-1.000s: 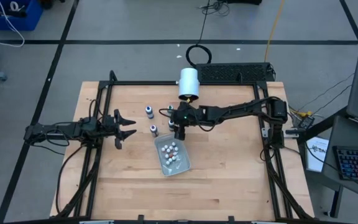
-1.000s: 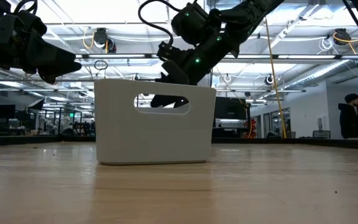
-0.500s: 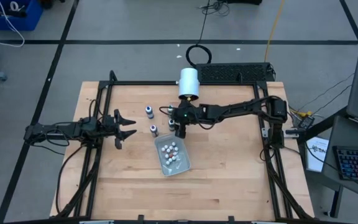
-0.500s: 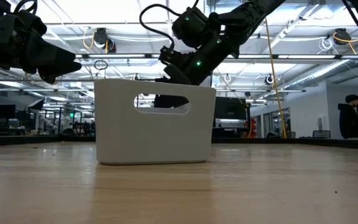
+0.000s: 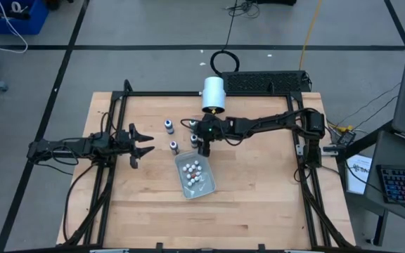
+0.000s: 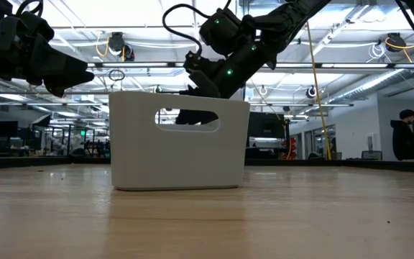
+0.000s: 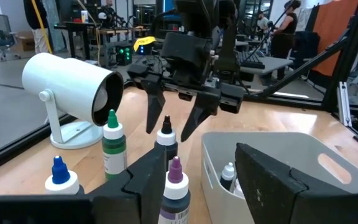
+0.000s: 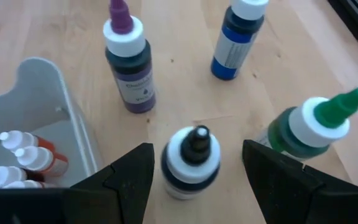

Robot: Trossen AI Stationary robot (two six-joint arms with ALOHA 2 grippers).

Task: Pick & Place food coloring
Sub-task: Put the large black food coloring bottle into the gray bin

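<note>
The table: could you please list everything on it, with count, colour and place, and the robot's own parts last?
Food coloring bottles: four, upright on the table. Blue-capped, purple-capped, green-capped, black-tipped between the right gripper's fingers.
Bin: one, white, mid-table, holding more small bottles with white caps.
Cylinder: one, white, on a stand at the table's far edge.
Table: one, light wood, with a black frame.
Right gripper: open, lowered around the black-tipped bottle, beside the bin.
Left gripper: open, empty, waiting near the table's left edge.
</note>
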